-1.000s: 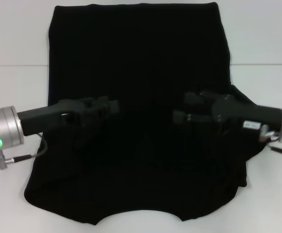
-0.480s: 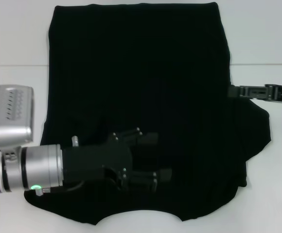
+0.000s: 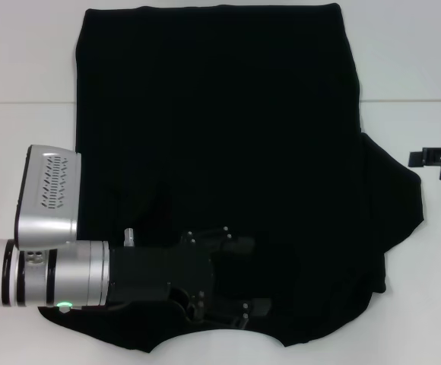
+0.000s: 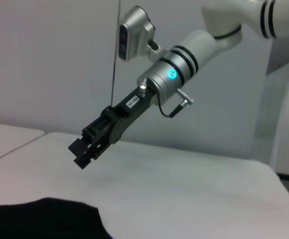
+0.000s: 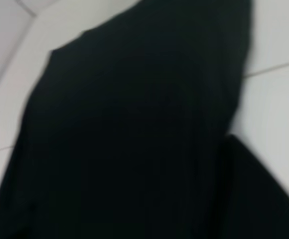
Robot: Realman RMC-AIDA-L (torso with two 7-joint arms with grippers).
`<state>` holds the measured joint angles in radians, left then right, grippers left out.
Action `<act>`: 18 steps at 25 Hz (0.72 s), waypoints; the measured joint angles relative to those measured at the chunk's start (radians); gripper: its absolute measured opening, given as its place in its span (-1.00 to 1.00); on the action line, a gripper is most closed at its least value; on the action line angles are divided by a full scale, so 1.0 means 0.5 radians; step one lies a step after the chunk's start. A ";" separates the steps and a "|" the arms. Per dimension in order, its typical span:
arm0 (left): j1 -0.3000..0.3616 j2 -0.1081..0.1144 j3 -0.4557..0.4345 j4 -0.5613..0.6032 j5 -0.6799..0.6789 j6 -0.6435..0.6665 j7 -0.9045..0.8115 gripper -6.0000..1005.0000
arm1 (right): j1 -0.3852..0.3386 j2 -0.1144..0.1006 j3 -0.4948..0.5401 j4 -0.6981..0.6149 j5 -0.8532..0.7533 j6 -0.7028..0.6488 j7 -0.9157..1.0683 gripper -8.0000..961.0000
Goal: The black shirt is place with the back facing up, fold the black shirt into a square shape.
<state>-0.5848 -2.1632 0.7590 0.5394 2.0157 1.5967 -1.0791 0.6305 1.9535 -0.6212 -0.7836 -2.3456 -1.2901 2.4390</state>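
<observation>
The black shirt (image 3: 220, 137) lies spread flat on the white table (image 3: 23, 61), and one sleeve (image 3: 395, 198) sticks out on the right. My left gripper (image 3: 247, 275) hovers over the shirt's near part, close to the neckline, open with nothing between its fingers. My right gripper (image 3: 431, 158) sits off the shirt at the far right edge, over bare table. The left wrist view shows that same right gripper (image 4: 90, 142) raised above the table, with a corner of the shirt (image 4: 45, 219) below it. The shirt (image 5: 134, 139) fills most of the right wrist view.
White table surrounds the shirt on the left, right and far sides. A table seam (image 3: 23, 103) runs across behind the shirt. A grey wall (image 4: 45, 59) stands beyond the table in the left wrist view.
My left arm swung from the shirt's middle down toward the neckline. My right arm pulled off the shirt to the far right edge.
</observation>
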 joint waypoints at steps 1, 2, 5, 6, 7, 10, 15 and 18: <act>0.000 0.000 0.001 0.000 0.005 -0.006 0.006 0.86 | 0.004 0.000 -0.001 0.005 -0.033 0.020 0.014 0.84; -0.001 0.000 0.001 0.000 0.008 -0.009 0.008 0.86 | 0.006 0.000 -0.005 0.009 -0.061 0.036 0.026 0.84; -0.001 0.002 0.002 0.003 0.009 -0.012 0.009 0.86 | 0.021 0.005 -0.019 0.031 -0.122 0.063 0.052 0.84; -0.001 0.002 0.002 0.006 0.010 -0.012 0.010 0.86 | 0.030 0.006 -0.020 0.047 -0.143 0.076 0.055 0.84; -0.002 0.002 0.002 0.011 0.011 -0.014 0.010 0.86 | 0.038 0.008 -0.021 0.064 -0.154 0.086 0.056 0.84; -0.002 0.002 0.003 0.017 0.012 -0.033 0.011 0.86 | 0.065 0.011 -0.028 0.144 -0.170 0.123 0.048 0.84; 0.000 0.001 0.004 0.017 0.012 -0.060 0.007 0.85 | 0.092 0.010 -0.105 0.263 -0.172 0.212 0.045 0.83; 0.002 0.003 0.002 0.017 0.012 -0.068 0.002 0.85 | 0.097 0.012 -0.147 0.304 -0.174 0.265 0.052 0.84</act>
<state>-0.5838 -2.1618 0.7602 0.5480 2.0219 1.5628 -1.0782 0.6791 1.9593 -0.6946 -0.6316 -2.4327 -1.1578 2.4651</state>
